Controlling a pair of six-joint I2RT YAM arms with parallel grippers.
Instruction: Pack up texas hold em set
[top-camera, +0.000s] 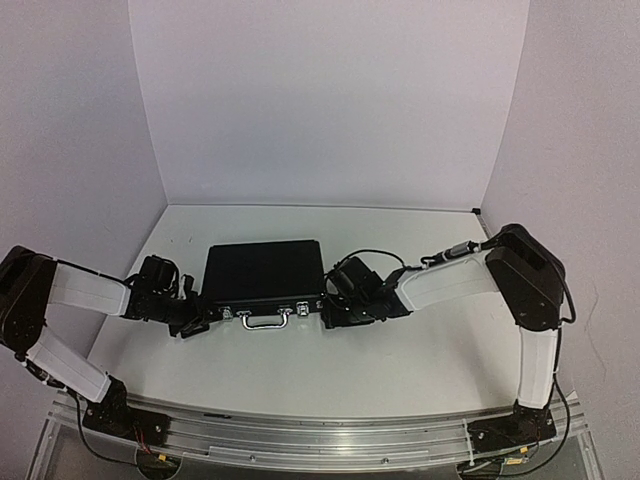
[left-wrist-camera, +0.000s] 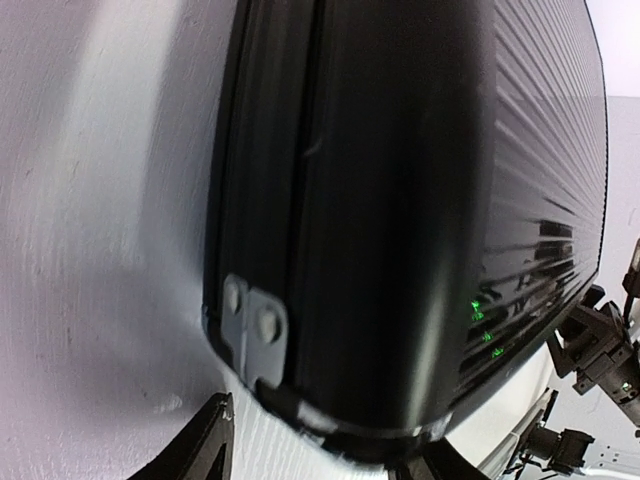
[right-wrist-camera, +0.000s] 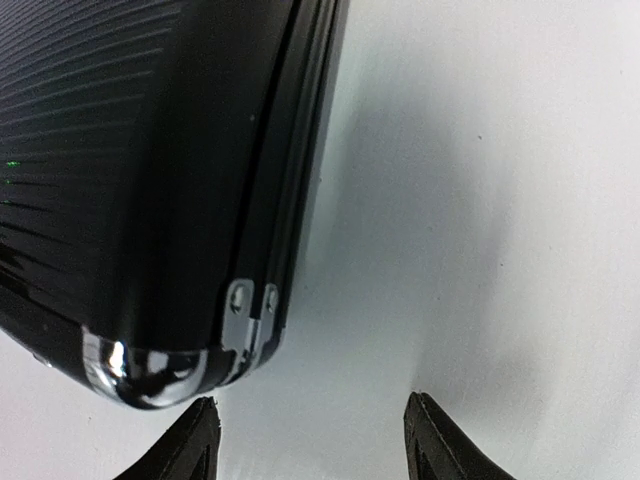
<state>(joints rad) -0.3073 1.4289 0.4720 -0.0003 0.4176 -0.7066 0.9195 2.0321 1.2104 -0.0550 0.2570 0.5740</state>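
The texas hold em set shows only as its closed black case (top-camera: 262, 270), lying flat on the white table with its silver handle (top-camera: 265, 318) facing the near edge. Chips, cards and buttons are hidden. My left gripper (top-camera: 200, 322) is at the case's front left corner. In the left wrist view the case (left-wrist-camera: 400, 200) fills the frame, and its rounded corner sits between the spread fingers of the left gripper (left-wrist-camera: 320, 440), with a white gap beside the left finger. My right gripper (top-camera: 330, 315) is at the front right corner. It (right-wrist-camera: 310, 405) stands open over bare table, the case (right-wrist-camera: 120, 180) just ahead of its left finger.
White walls enclose the table (top-camera: 400, 370) on the left, back and right. An aluminium rail (top-camera: 320, 435) carrying both arm bases runs along the near edge. Cables trail from the right arm (top-camera: 520, 280) near the case's right side.
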